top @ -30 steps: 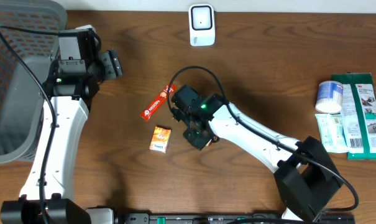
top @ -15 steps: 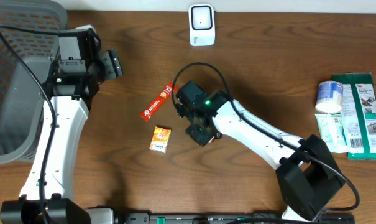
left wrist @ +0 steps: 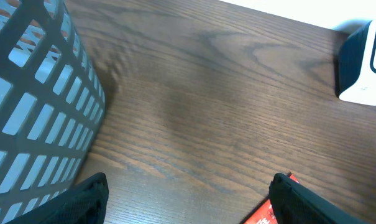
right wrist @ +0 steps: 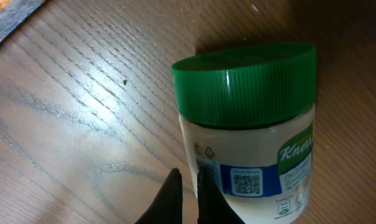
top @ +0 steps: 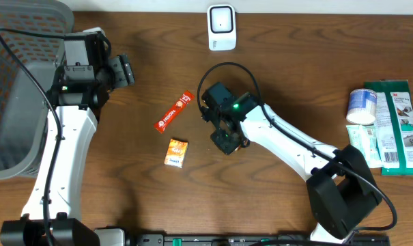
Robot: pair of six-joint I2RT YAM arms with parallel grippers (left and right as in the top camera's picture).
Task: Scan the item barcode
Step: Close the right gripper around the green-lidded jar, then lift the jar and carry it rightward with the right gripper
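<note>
Overhead: right gripper point(top: 224, 142) hovering right of orange packet point(top: 177, 152); left gripper point(top: 124, 70) well apart.
Left wrist: fingers point(left wrist: 82, 199) standing wide apart, holding nothing.
Right wrist: fingers point(right wrist: 168, 199) pressing together, empty; jar point(right wrist: 250, 143) lying just past the tips.

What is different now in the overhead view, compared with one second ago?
The right gripper shifted sideways toward the robot's right, away from the red sachet, whose upper end is now uncovered. Nothing was visibly grasped or released. The sachet, the orange packet, the white device and the left gripper stayed in place.
</note>
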